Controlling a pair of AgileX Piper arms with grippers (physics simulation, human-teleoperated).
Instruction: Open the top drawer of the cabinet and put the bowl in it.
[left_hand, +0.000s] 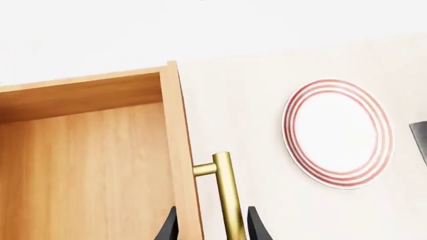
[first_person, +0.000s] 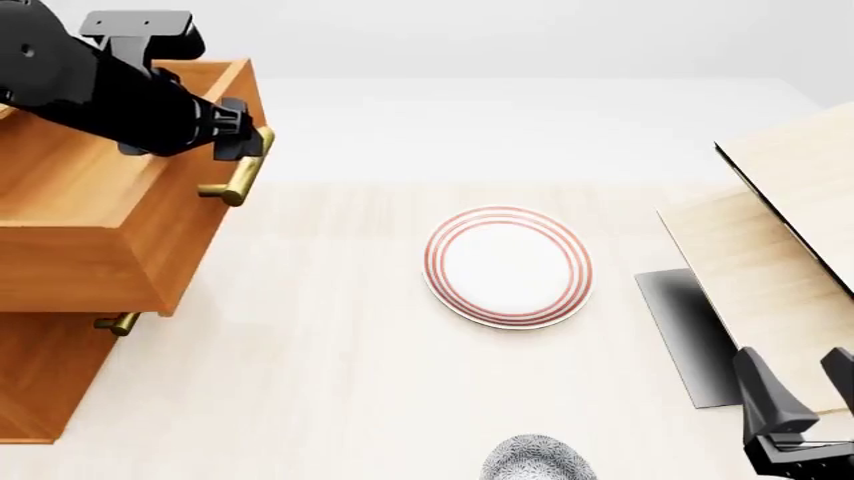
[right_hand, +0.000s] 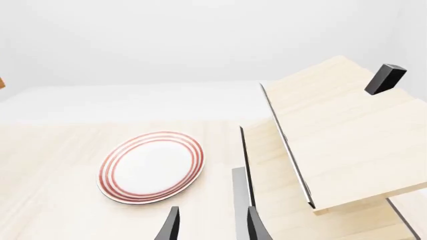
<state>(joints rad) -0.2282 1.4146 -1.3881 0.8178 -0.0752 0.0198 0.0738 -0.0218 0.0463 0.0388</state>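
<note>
The orange-brown cabinet (first_person: 40, 370) stands at the left. Its top drawer (first_person: 94, 230) is pulled out, and its empty wooden inside shows in the left wrist view (left_hand: 87, 165). My left gripper (first_person: 244, 135) is at the drawer's brass bar handle (left_hand: 227, 200). Its jaws are open and straddle the bar and the drawer front (left_hand: 212, 220). The speckled bowl (first_person: 537, 460) sits at the near table edge, partly cut off. My right gripper (first_person: 801, 385) is open and empty at the near right, to the right of the bowl. It also shows in the right wrist view (right_hand: 212, 225).
A flat white plate with red rings (first_person: 507, 266) lies mid-table between the cabinet and a pale light-wood structure (first_person: 787, 200) at the right. A small black block (right_hand: 385, 79) sits on that structure. A lower drawer's handle (first_person: 120, 323) shows under the open drawer.
</note>
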